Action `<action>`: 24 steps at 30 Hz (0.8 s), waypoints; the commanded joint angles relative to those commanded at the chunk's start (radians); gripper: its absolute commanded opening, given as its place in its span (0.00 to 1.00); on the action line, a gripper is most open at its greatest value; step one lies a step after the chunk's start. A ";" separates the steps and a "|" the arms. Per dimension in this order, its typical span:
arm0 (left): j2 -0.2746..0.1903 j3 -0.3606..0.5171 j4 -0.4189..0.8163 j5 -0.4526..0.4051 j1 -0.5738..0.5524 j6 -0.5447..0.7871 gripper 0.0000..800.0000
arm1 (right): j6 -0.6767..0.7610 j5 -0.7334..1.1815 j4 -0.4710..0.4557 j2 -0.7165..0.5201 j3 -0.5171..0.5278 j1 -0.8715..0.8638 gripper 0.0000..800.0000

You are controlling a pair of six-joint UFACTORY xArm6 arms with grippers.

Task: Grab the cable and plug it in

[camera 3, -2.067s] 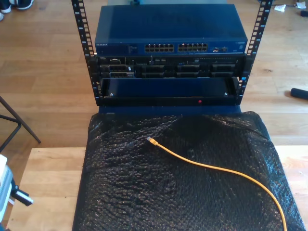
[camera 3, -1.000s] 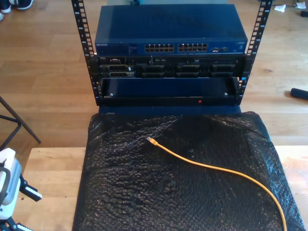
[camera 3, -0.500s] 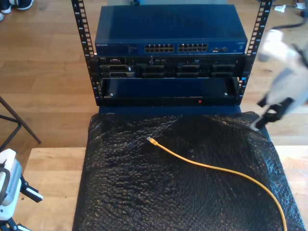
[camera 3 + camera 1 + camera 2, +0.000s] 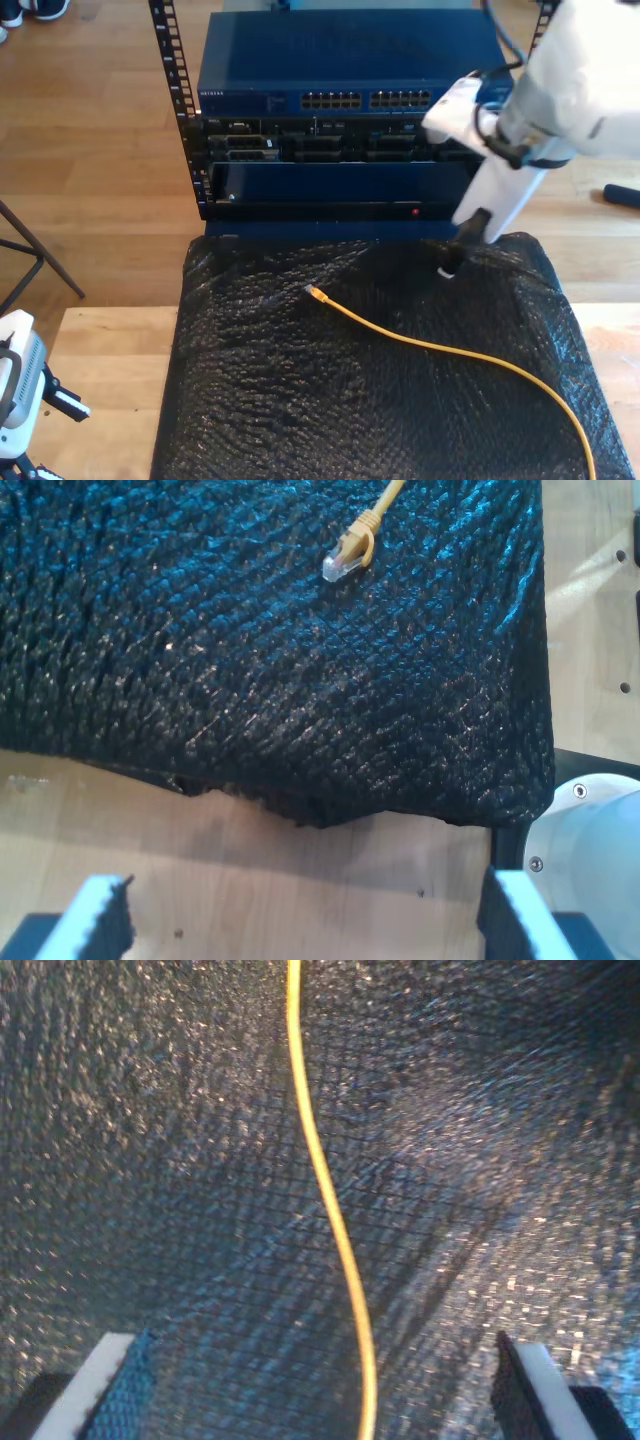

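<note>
cable (image 4: pixel 440 347): we've got it lying loose on the black bubble wrap (image 4: pixel 300 400), running from around 10 o'clock of the wrap's middle down toward 4 o'clock in the exterior view

plug (image 4: pixel 345 558): clear tip, flat on the wrap, nothing touching it

my first hand (image 4: pixel 300 920): released, fingers (image 4: pixel 100 915) spread wide, hanging over the desk (image 4: pixel 100 350) edge just off the wrap, well short of the plug

my second hand (image 4: pixel 325 1390): also released, fingers wide apart, sitting above the wrap with the cable passing between them, not touching

rack (image 4: pixel 350 130): blue switch (image 4: pixel 350 75) with its port row, at 12 o'clock beyond the wrap
</note>
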 joint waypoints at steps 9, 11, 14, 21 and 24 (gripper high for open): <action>0.000 0.000 0.002 0.002 0.002 0.000 1.00 | 0.216 -0.084 -0.144 0.152 -0.071 0.158 0.99; 0.000 0.000 0.002 0.002 0.002 0.000 1.00 | 0.259 -0.084 -0.170 0.196 -0.109 0.181 0.99; 0.000 -0.002 0.002 0.002 0.002 0.002 1.00 | 0.311 -0.083 -0.209 0.255 -0.149 0.201 0.98; 0.000 0.002 0.002 0.002 0.002 0.002 1.00 | 0.374 -0.084 -0.227 0.359 -0.192 0.216 0.97; 0.000 0.002 0.002 0.002 0.002 0.000 1.00 | 0.400 -0.083 -0.229 0.397 -0.219 0.227 0.97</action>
